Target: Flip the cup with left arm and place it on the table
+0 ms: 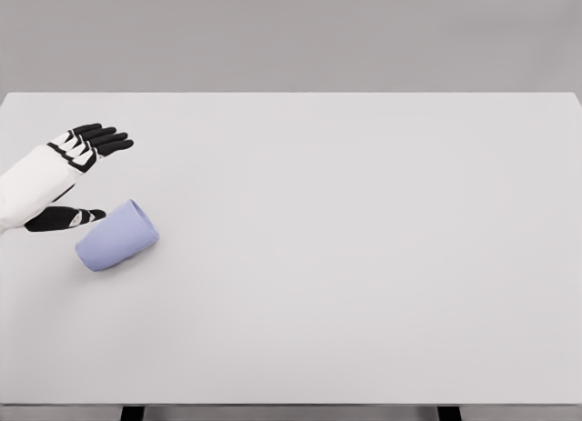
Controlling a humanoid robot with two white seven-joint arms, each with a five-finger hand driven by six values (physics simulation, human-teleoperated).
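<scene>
We see the left robot hand [77, 171] at the left edge, its black fingers [107, 139] spread wide and holding nothing, thumb low. Just beside the thumb, a smooth lavender cup [116, 236] lies on its side on the matte, pale grey worktop [364, 257].

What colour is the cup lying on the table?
Pale lavender-blue, plain with no pattern. The cup shows clearly in the head view, on its side near the left hand.
</scene>
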